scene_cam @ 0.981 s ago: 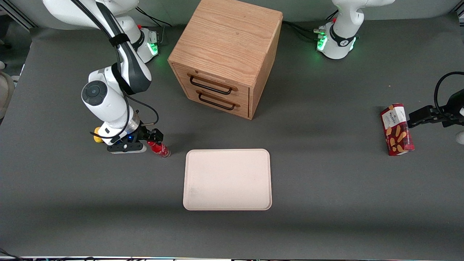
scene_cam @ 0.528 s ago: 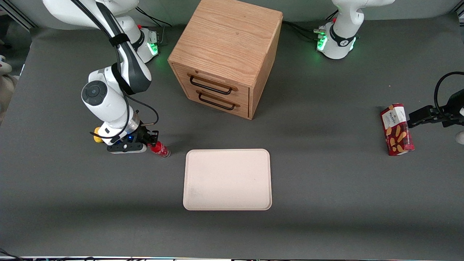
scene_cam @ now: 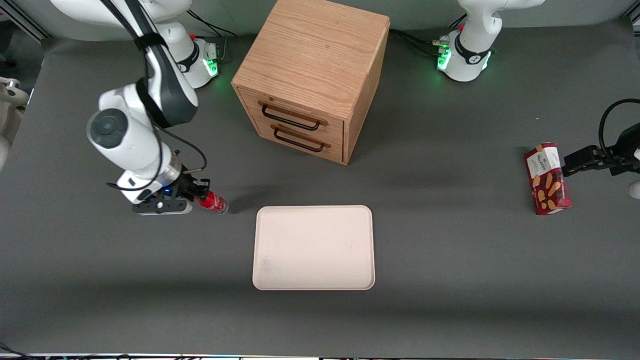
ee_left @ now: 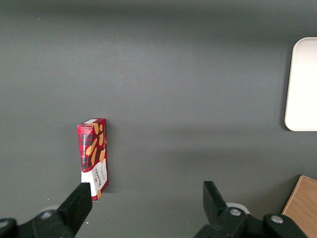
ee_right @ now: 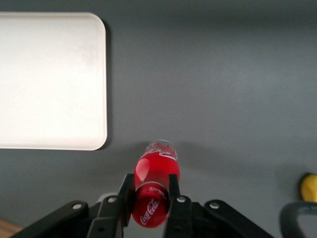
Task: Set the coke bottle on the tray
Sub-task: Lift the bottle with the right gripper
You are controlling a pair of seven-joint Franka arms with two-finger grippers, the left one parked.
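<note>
Pincer [ee_right: 150, 198] gripping coke bottle [ee_right: 153, 191], yellow lump [ee_right: 309, 187] wrist-only

We see the coke bottle [ee_right: 155, 187] as glossy red plastic with a clear base, pinched between the gripper's [ee_right: 150, 191] matt black fingers. The tray [scene_cam: 313, 247] looks smooth and matt, the drawer cabinet [scene_cam: 314, 75] grained wood, the table [scene_cam: 450, 250] dull grey.

Even, diffuse light from overhead falls on the matte grey desk [scene_cam: 450, 260], leaving soft-edged shadows. The cabinet [scene_cam: 312, 75] casts a faint shadow toward 3 o'clock. The tray [ee_right: 49, 79] glares almost white in the right wrist view. The gripper [ee_right: 150, 208] holds the bottle [ee_right: 157, 171], which shows a soft highlight. Green lamps glow at both arm bases.
</note>
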